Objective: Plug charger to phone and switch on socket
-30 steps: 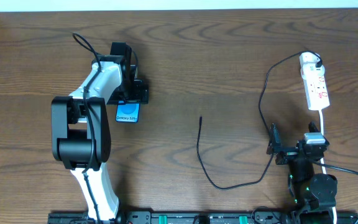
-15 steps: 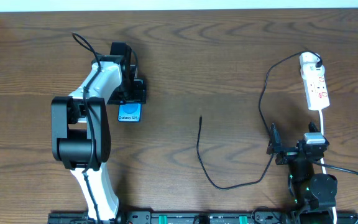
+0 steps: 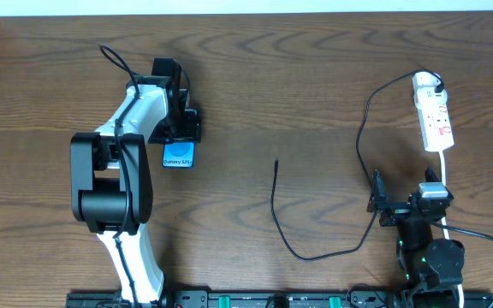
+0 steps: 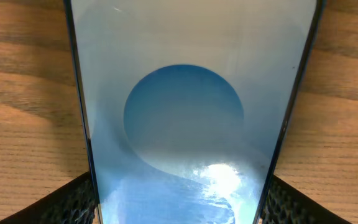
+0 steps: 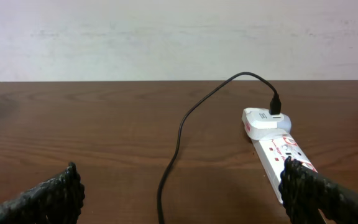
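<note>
We look down on a dark wooden table with a pale wall behind it. At the left, the left gripper is closing on the phone, its pads against both long edges. The phone lies flat, screen up. Mid-table lies the charger, its tip free and well apart from the phone. Its plug sits in the far end of the socket at the right. Near that, the right gripper hangs spread wide, grasping nothing.

We judge the step in hand to be securing the phone; the phone is not connected yet. Next, phone and tip must be brought together and lined up at the port, which we cannot see. The socket's switch comes afterwards; we cannot tell its setting.
</note>
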`<action>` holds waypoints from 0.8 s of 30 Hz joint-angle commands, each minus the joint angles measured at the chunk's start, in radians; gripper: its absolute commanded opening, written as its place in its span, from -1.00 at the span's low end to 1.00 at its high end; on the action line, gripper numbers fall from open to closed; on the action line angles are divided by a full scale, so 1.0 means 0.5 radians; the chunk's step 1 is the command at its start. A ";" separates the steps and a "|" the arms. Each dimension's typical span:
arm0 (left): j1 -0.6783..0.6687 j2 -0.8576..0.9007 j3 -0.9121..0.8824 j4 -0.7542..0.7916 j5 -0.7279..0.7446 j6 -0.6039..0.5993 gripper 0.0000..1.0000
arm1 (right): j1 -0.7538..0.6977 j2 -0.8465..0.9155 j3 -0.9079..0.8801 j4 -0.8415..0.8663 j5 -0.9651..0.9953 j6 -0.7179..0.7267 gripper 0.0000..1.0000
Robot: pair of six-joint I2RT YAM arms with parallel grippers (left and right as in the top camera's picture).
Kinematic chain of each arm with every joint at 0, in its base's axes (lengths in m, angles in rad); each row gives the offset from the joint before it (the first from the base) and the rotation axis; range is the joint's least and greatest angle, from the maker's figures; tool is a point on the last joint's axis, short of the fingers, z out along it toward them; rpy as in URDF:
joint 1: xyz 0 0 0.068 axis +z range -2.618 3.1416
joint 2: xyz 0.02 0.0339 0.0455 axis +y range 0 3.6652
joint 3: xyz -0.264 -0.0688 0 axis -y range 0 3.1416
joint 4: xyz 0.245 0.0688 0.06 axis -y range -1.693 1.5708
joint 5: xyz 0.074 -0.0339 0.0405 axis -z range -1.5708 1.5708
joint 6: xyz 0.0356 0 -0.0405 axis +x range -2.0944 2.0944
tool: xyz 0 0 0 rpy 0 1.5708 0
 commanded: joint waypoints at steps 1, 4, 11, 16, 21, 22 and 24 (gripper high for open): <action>-0.005 0.085 -0.079 -0.002 -0.018 0.021 0.36 | 0.010 -0.013 -0.002 -0.005 0.016 -0.031 0.99; -0.005 0.085 -0.079 -0.006 -0.018 0.021 0.07 | 0.010 -0.013 -0.002 -0.005 0.016 -0.031 0.98; -0.005 0.085 -0.079 -0.021 -0.018 0.021 -0.28 | 0.010 -0.013 -0.002 -0.005 0.016 -0.031 0.98; -0.005 0.085 -0.079 -0.040 -0.018 0.021 -0.58 | 0.010 -0.013 -0.002 -0.005 0.016 -0.031 0.99; -0.005 0.085 -0.079 -0.053 -0.017 0.021 -0.85 | 0.010 -0.013 -0.002 -0.005 0.016 -0.031 0.98; -0.005 0.085 -0.079 -0.053 -0.018 0.021 -0.85 | 0.010 -0.013 -0.002 -0.005 0.016 -0.031 0.98; -0.005 0.085 -0.079 -0.053 -0.017 0.021 -0.85 | 0.010 -0.013 -0.002 -0.005 0.016 -0.031 0.98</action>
